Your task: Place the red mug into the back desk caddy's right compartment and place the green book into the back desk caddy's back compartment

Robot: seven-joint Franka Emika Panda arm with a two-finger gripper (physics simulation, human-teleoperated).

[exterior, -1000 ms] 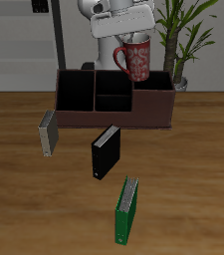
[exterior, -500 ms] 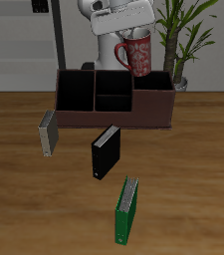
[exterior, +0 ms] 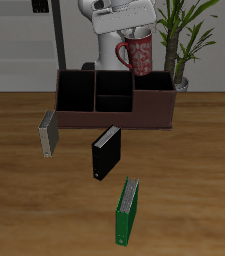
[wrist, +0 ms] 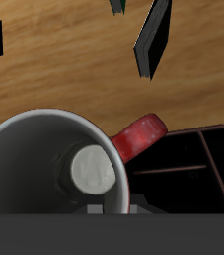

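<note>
One second of travel has carried the red mug (exterior: 138, 54), pinched at its rim in my gripper (exterior: 130, 36), slightly toward three o'clock and a touch higher, so it now hangs above the back desk caddy's (exterior: 114, 112) right compartment (exterior: 154, 83), which I judge ready for lowering. My arm reaches down from twelve o'clock, wrist vertical. The green book (exterior: 127, 210) waits untouched at six o'clock.
</note>
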